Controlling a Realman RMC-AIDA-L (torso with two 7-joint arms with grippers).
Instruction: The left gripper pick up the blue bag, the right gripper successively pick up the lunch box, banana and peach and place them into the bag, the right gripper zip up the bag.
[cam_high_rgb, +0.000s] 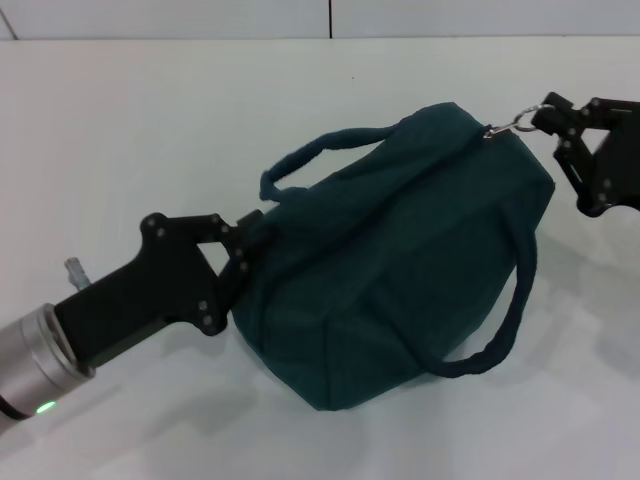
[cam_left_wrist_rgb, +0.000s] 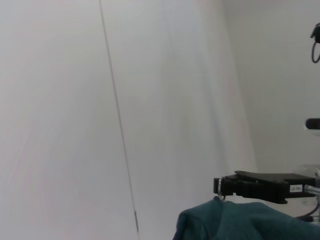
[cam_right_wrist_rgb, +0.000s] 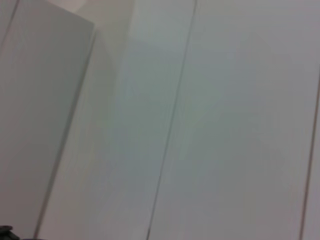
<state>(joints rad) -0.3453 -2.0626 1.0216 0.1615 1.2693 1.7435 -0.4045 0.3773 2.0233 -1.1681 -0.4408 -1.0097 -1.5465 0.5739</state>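
The blue bag lies across the middle of the white table, zipped shut along its top, with one handle at the back and one at the front. My left gripper is shut on the bag's left end. My right gripper is at the bag's far right end, shut on the metal ring pull. The left wrist view shows the right gripper with its white label above the bag's fabric. The lunch box, banana and peach are not in view.
The white table's back edge meets a pale panelled wall. The right wrist view shows only wall panels.
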